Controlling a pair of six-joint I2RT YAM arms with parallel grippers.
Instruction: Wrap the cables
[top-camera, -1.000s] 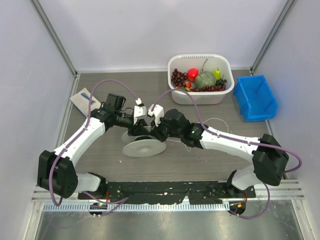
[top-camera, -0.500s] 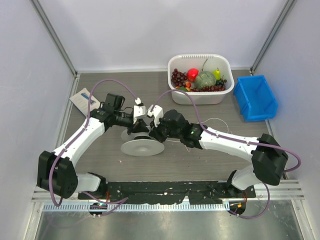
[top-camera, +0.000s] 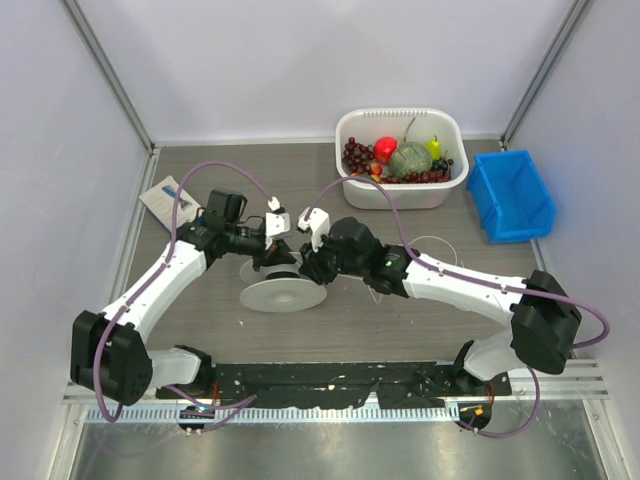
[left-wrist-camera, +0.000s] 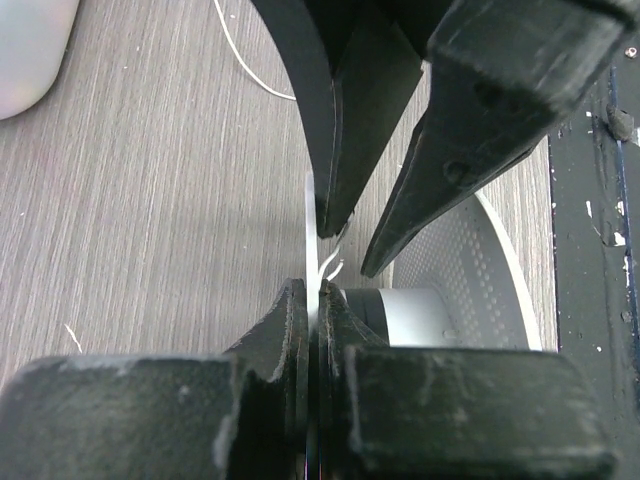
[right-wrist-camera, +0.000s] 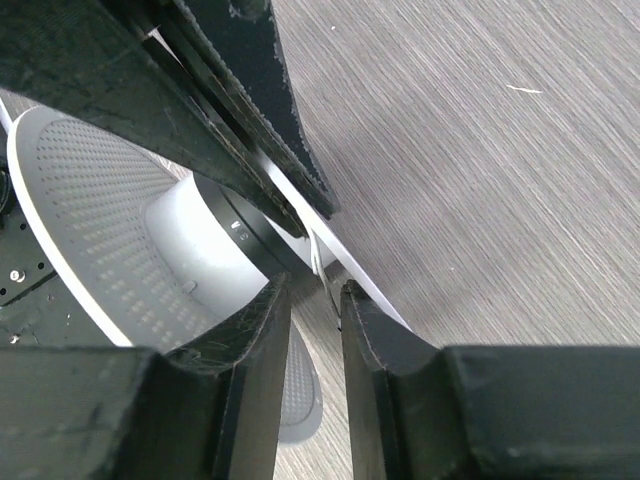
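Note:
A translucent white spool (top-camera: 285, 297) lies on the table between both arms. My left gripper (top-camera: 280, 258) is shut on the thin edge of the spool's upper flange, as the left wrist view (left-wrist-camera: 313, 298) shows. My right gripper (top-camera: 308, 268) faces it from the right, open by a narrow gap (right-wrist-camera: 315, 300). A thin strand of the white cable (right-wrist-camera: 317, 258) hangs just beyond its tips, beside the spool's hub (right-wrist-camera: 190, 245). More cable lies loose on the table (top-camera: 432, 240) and shows in the left wrist view (left-wrist-camera: 243, 62).
A white tub of fruit (top-camera: 352, 125) stands at the back, with a blue bin (top-camera: 510, 195) to its right. A flat packet (top-camera: 165, 198) lies at the back left. A black rail (top-camera: 330, 380) runs along the near edge.
The left arm and the spool have shifted slightly to the left. The right gripper has stayed beside the spool.

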